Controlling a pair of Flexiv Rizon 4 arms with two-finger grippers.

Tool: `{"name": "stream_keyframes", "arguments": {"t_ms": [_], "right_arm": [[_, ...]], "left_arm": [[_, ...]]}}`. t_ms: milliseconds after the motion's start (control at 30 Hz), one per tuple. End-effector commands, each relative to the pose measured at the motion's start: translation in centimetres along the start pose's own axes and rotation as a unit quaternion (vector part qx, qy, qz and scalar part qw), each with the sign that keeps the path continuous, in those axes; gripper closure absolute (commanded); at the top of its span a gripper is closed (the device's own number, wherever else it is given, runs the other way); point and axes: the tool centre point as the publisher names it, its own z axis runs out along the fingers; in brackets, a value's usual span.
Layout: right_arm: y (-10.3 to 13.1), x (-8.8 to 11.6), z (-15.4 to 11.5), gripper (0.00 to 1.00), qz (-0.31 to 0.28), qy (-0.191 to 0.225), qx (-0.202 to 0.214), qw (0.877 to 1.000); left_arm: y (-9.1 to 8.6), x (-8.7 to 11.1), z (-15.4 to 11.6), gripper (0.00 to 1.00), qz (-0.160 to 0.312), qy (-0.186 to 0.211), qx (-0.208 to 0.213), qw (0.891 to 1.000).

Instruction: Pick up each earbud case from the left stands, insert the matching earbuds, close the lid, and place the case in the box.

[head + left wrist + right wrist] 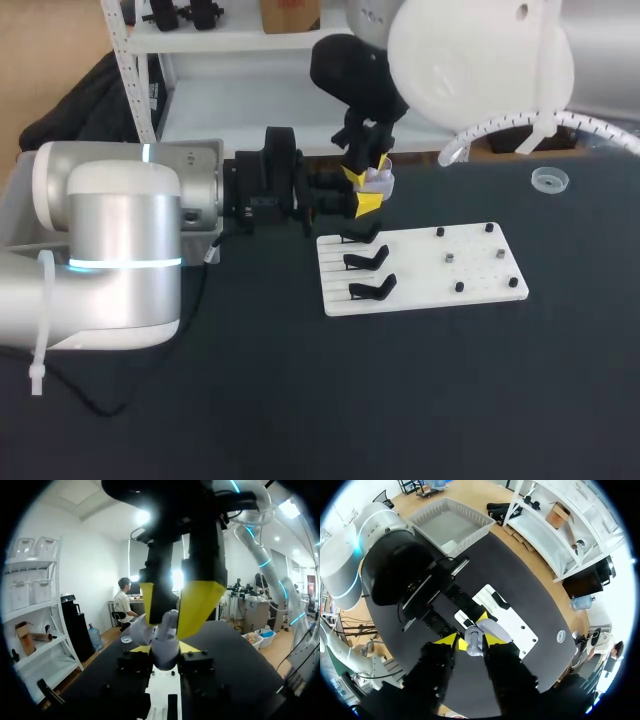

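right gripper [470, 641]: yellow tips part open around the top of the earbud case [379, 181], not clamped. left gripper [165, 649]: tips set against the lower body of the same case from both sides, clamped. part of that contact is covered by the right arm's broad yellow fingers, which come down across the case from above.

the case is held in the air over the stand end of the white board [480, 262], touching none of the stands [366, 260]. it is pale lavender-grey. a rounded part juts to one side and appears to be the lid swung open. the interior is hidden, so it cannot be told whether earbuds sit in it.

the three black stands form a column on the board's left half, each standing bare. small items [450, 257], dark and grey, dot the right half and are too small to identify.

the board lies flat on the black table [400, 400]. a clear round dish [549, 180] sits well apart, toward the far right.

the grey box [477, 535] stands at the table's left end, beyond the left arm. in the head view it is mostly hidden behind that arm's silver body. a pale object lies on its floor, unidentified.

a marking on the left arm's black wrist block is too small to read.
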Motion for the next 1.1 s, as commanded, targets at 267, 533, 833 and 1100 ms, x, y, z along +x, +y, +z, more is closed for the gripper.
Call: {"name": "stream_keyframes", "arguments": {"t_ms": [267,533,833,1100], "right_arm": [[-0.4,-0.1,-0.1,0.69,0.001,0.001,0.004,1.000],[-0.7,-0.6,-0.4,0.67,-0.001,-0.004,0.006,1.000],[-0.6,-0.4,-1.4,0.67,0.001,-0.009,0.008,1.000],[-1.2,0.3,-3.3,0.67,0.016,-0.023,0.012,1.000]], "left_arm": [[-0.1,0.1,0.0,1.00,0.001,-0.002,-0.003,1.000],[-0.1,0.1,0.0,1.00,0.001,-0.002,-0.003,1.000],[-0.1,0.1,0.0,1.00,0.001,-0.002,-0.003,1.000],[-0.1,0.1,0.0,1.00,0.001,-0.002,-0.003,1.000]]}}
